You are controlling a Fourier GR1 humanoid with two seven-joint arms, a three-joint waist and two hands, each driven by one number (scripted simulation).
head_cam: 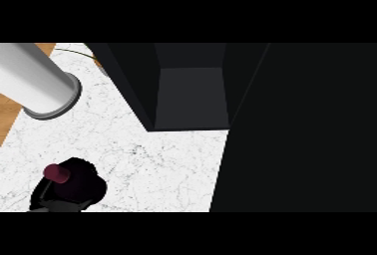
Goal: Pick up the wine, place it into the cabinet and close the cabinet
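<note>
The wine bottle [71,188] is at the lower left on the white marble counter [147,159]. It is seen from above: a dark body with a maroon cap [57,172]. The black cabinet [132,84] stands at the back centre, and its dark inside [191,94] is open to view. A broad black panel [302,129], which looks like the cabinet's open door, fills the right side. The bottle is well to the left of the opening and nearer to me. The grey edge of my gripper shows just below the bottle; nothing is on the bottle.
A grey-white cylinder [37,79] with a ringed end slants in from the upper left corner, above the counter. A strip of wooden floor [6,112] shows past the counter's left edge. Bare marble lies between the bottle and the cabinet.
</note>
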